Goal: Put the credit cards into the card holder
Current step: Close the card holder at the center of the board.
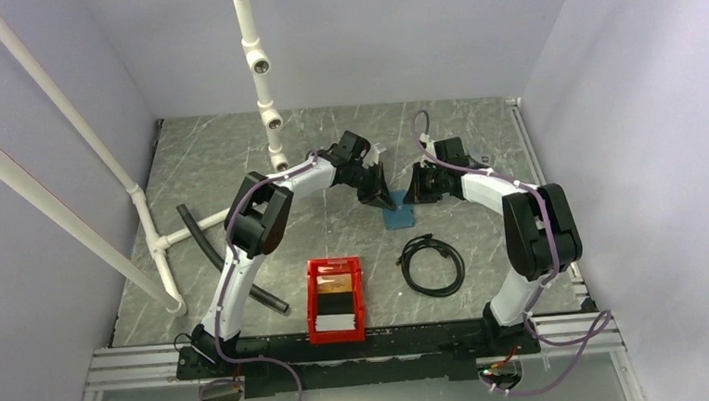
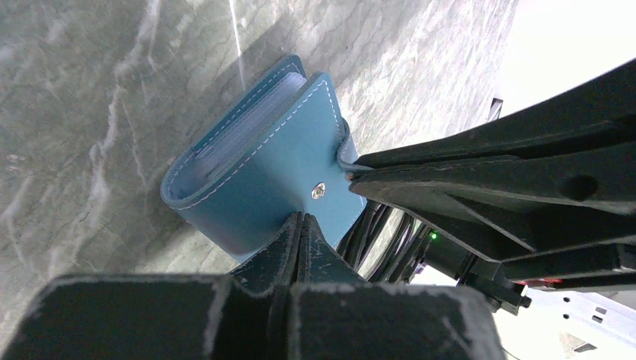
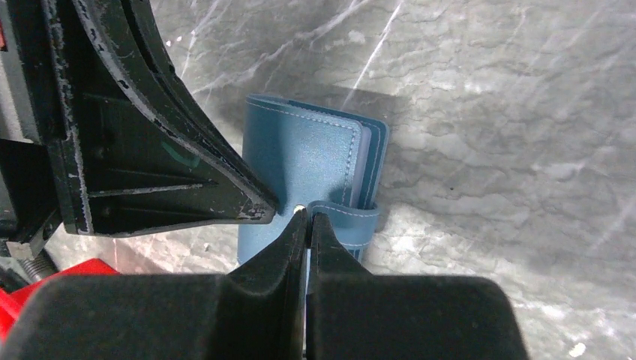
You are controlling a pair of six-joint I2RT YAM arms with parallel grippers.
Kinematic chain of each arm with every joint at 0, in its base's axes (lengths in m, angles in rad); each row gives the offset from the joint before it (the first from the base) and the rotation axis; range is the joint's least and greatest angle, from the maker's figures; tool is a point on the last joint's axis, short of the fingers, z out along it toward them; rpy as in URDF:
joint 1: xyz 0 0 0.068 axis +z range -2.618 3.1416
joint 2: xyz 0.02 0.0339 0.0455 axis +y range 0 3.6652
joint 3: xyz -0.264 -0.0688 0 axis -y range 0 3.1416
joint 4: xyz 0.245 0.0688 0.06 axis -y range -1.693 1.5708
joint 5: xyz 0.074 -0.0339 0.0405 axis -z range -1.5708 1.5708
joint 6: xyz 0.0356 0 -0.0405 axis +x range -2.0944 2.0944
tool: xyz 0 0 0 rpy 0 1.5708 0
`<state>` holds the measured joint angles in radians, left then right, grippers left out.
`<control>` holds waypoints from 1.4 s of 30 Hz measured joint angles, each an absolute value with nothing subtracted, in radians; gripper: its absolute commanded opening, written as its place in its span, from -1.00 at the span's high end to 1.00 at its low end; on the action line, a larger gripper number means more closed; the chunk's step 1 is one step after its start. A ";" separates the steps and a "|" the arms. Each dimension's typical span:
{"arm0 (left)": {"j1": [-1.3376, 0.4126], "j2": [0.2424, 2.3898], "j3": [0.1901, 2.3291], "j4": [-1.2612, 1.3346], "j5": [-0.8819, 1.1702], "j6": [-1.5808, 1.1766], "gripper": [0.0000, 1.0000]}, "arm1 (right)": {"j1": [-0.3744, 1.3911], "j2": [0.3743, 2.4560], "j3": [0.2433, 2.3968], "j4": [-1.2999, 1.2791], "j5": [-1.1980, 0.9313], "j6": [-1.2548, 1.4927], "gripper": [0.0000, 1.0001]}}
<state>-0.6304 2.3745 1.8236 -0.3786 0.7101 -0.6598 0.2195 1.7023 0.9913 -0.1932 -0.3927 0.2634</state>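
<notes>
Grey marble table (image 1: 199, 154): we see the card holder (image 1: 398, 218) lying beyond the red bin (image 1: 312, 301), our left gripper (image 2: 298, 219) closed with tips on its cover, right gripper (image 3: 306, 214) pinching its strap (image 3: 352, 215); bare marble lies all round

A grey marbled table (image 1: 477, 137) was seen spread beneath the left claw (image 1: 379, 199) and the right claw (image 1: 416, 195). A red plastic bin (image 1: 314, 301) was set nearer the viewer than both claws, towards the left claw's side. A coiled black cable (image 1: 435, 290) was laid beside the bin, below the right claw in the overhead view. A black hose (image 1: 197, 233) was curved across the table well to the left of the left claw. White pipes (image 1: 265, 94) were raised beyond and left of the claws. A metal rail (image 1: 138, 363) was fixed along the near edge, well apart from both claws.
</notes>
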 measured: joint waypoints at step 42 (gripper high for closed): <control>-0.630 2.374 1.824 -0.379 0.710 -0.659 1.00 | 0.181 1.750 0.983 -0.155 -0.536 0.299 1.00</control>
